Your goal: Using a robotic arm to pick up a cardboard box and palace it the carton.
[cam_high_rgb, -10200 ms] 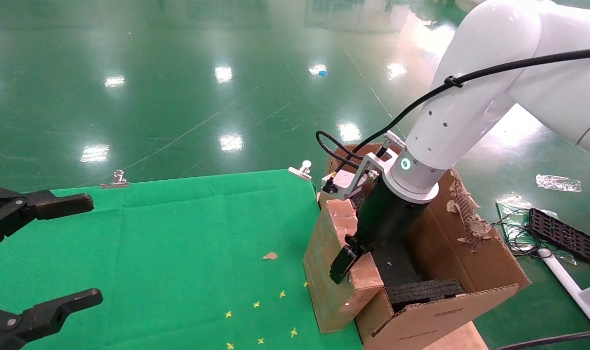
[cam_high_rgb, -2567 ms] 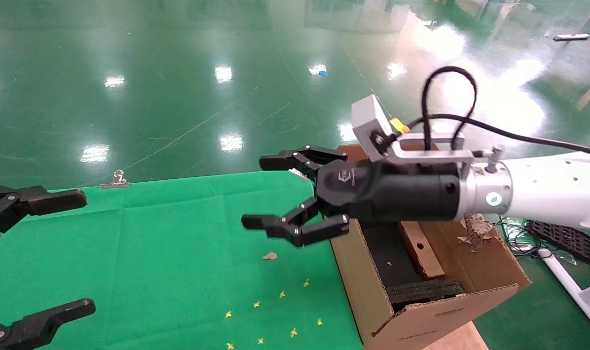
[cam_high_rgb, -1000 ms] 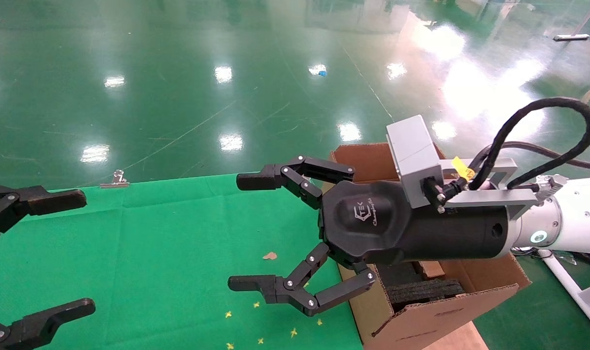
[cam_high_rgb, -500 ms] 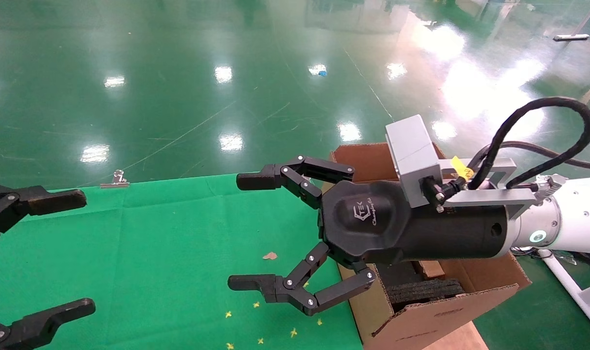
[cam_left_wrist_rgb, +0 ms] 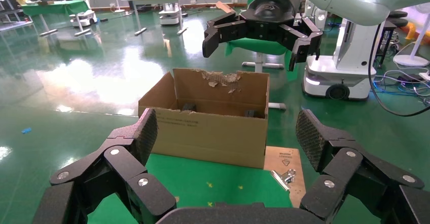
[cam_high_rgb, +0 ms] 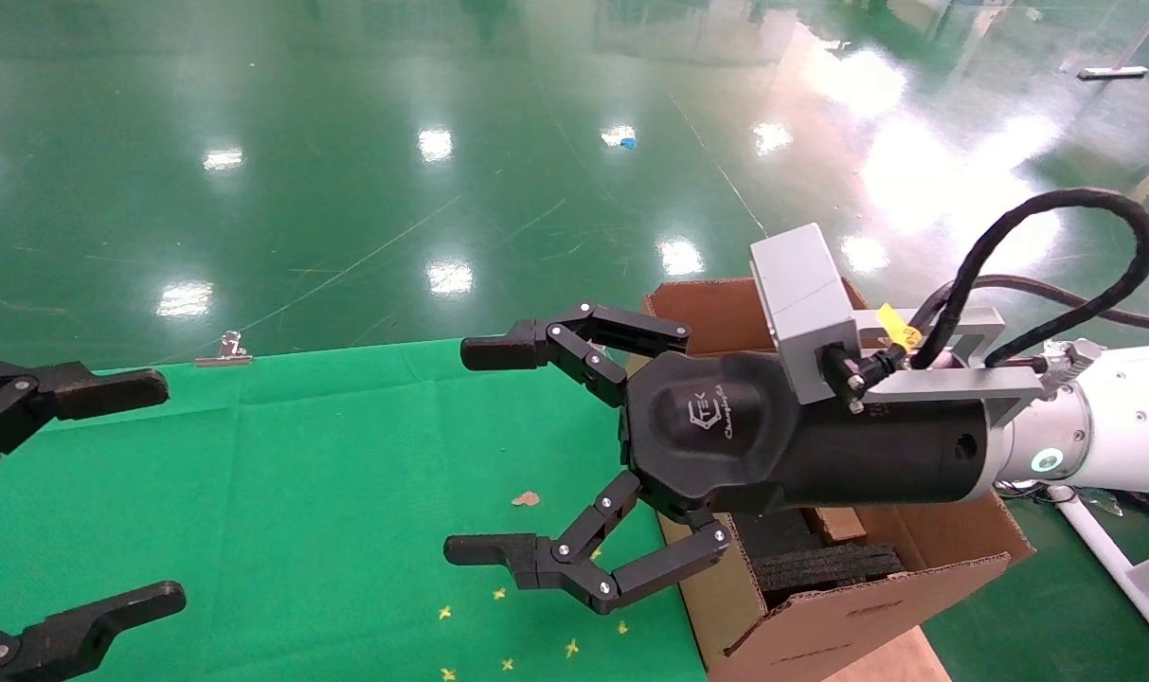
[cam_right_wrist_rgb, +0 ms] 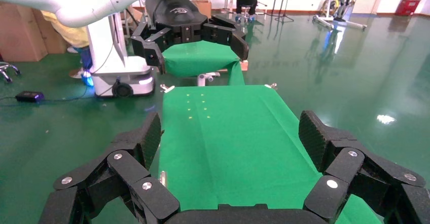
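two grippers gape empty: the right gripper (cam_high_rgb: 484,453) hovers over the green cloth (cam_high_rgb: 347,493) just beside the carton (cam_high_rgb: 849,606), the left gripper (cam_high_rgb: 110,493) across the cloth. cardboard box location: lower right, under the right arm.

The robotic arm (cam_high_rgb: 1095,445), white with a glowing teal ring, reaches in from 3 o'clock, lying level; its right gripper (cam_high_rgb: 484,450) (black, jointed fingers spread wide, empty) points toward 9 o'clock. The carton (cam_high_rgb: 849,616), brown corrugated, stands open at 5 o'clock beneath it, black foam inside.
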### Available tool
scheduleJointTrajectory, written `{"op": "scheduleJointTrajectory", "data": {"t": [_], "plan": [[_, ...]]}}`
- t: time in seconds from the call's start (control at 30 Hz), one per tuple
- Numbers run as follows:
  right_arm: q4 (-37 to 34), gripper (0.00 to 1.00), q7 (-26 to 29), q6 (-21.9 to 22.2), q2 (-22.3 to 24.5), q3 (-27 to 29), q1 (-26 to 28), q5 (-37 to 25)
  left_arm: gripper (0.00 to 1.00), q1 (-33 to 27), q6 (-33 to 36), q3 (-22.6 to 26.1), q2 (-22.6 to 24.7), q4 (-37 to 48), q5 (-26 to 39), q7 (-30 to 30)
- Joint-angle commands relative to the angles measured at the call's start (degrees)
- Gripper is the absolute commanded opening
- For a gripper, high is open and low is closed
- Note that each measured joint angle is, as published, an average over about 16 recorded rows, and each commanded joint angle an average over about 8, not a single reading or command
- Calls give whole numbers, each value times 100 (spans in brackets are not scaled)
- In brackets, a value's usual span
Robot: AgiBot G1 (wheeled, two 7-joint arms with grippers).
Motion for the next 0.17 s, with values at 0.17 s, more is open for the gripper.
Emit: {"op": "scheduleJointTrajectory", "data": {"t": [0.17], "plan": [[-2, 100, 0, 0, 0, -2, 2, 0, 100, 0, 0, 0, 0, 0, 0, 0]]}}
